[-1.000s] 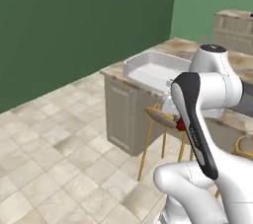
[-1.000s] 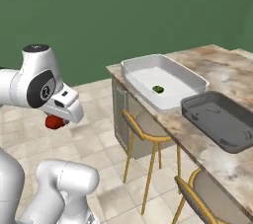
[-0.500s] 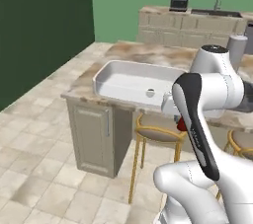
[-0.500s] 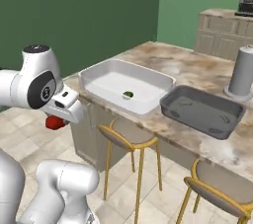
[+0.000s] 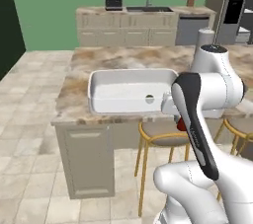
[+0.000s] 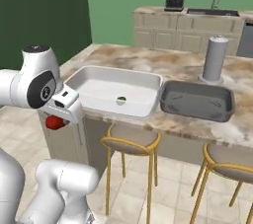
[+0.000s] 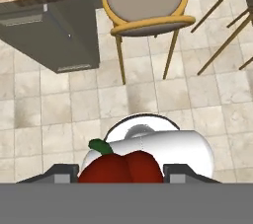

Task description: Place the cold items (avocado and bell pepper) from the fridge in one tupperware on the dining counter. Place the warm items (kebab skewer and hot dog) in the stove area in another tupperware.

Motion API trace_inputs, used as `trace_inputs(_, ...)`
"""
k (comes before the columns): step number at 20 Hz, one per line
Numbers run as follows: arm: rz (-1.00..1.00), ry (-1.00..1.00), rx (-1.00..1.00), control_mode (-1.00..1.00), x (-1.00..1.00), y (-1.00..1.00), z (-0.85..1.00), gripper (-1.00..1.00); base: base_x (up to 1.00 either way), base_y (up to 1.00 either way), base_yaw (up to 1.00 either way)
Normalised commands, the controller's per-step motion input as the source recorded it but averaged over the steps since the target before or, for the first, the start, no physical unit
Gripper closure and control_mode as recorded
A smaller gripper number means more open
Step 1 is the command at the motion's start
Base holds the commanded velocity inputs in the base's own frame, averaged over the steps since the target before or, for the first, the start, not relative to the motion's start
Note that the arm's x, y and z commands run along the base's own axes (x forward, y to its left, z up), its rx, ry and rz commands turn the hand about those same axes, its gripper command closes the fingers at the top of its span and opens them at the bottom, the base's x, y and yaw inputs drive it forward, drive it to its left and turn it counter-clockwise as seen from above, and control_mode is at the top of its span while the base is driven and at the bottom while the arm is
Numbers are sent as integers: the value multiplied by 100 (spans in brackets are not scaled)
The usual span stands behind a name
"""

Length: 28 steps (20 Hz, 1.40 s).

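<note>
Hand view looks down on pale tiled floor (image 7: 44, 114), with the bell pepper (image 7: 121, 168) pinched between your jaws; it sits low beside the counter's edge, red against the arm in the right base view (image 6: 55, 122). Your dining counter (image 6: 148, 65) has a marbled beige-brown top and panelled cabinet sides. On it the white tupperware (image 6: 116, 90) holds a small green lump, probably the avocado (image 6: 120, 100), though it is too small to be sure. The dark grey tupperware (image 6: 197, 100) sits just beside the white one. A yellow-framed stool (image 6: 131, 141) stands under the counter's overhang. Behind, green walls back the wall counter with sink (image 5: 148, 9), and the fridge (image 5: 237, 6) stands at its right end.
</note>
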Motion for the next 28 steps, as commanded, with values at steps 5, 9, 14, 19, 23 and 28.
trace_inputs(5,0,0,0,100,0,0,0,100,14,88,-57)
trace_inputs(9,0,0,0,100,0,0,0,100,35,74,-39)
trace_inputs(14,0,0,0,100,0,0,0,100,69,56,-21)
trace_inputs(19,0,0,0,100,0,0,0,100,90,28,-8)
trace_inputs(23,-2,0,0,-100,9,0,0,100,23,2,-1)
trace_inputs(28,-6,0,0,-100,58,4,2,100,0,0,0)
